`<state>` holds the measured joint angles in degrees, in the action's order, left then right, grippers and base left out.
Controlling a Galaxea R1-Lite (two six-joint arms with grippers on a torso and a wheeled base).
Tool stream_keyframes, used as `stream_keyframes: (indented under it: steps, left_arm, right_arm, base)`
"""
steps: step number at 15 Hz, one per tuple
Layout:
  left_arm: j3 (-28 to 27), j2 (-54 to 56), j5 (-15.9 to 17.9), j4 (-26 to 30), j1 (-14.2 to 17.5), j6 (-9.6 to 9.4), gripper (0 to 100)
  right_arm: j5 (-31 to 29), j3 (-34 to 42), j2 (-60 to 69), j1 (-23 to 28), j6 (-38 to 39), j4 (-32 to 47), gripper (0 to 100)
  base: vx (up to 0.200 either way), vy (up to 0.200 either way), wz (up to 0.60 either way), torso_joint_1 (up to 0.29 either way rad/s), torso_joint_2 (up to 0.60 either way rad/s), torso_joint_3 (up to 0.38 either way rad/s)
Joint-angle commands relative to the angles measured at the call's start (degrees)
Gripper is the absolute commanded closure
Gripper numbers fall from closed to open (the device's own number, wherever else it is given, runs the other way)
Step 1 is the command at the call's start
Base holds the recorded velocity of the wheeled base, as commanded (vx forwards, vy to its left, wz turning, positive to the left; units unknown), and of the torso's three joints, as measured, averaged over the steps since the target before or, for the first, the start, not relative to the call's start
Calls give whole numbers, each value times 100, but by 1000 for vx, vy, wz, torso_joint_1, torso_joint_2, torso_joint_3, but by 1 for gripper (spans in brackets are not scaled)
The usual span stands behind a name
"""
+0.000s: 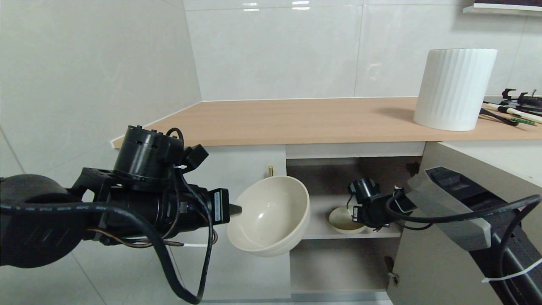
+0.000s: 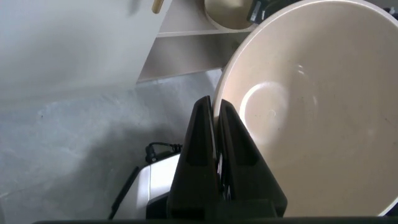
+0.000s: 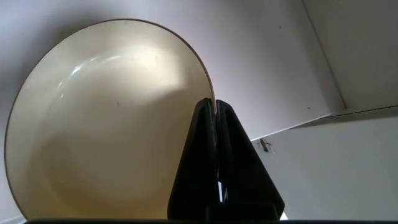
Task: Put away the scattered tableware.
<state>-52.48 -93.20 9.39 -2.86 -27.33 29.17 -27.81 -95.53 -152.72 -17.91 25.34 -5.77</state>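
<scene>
Left end effector [image 1: 236,208] pinches cream bowl [image 1: 271,214] by rim only; thin grip may let it swing, slip. Right end effector [image 3: 216,107] clamps small dish [image 3: 106,118] at cabinet shelf [image 1: 316,214].

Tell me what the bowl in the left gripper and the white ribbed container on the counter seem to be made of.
Bowl, held at its rim by the left gripper: cream, smooth, soft sheen with small highlights; likely melamine or glazed ceramic. Ribbed container: white, matte, evenly fluted; plastic or ceramic, unclear which.
</scene>
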Motion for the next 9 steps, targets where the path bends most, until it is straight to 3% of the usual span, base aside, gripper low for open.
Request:
stream_keyframes:
  steps: [1, 6, 7, 9]
  left_arm:
    - [1, -32, 2, -4, -9, 10, 100]
    - [1, -32, -7, -4, 0, 10, 100]
    - [1, -32, 2, -4, 0, 10, 100]
    - [1, -32, 2, -4, 0, 10, 100]
  right_arm:
    - [-5, -274, -126, 7, 85, 76, 100]
    - [-23, -546, -240, 77, 155, 216, 100]
    - [-23, -564, -249, 77, 181, 216, 0]
    - [-23, -599, -223, 95, 287, 216, 0]
  base:
    - [0, 0, 0, 0, 0, 0]
    - [0, 0, 0, 0, 0, 0]
    - [0, 0, 0, 0, 0, 0]
    - [0, 0, 0, 0, 0, 0]
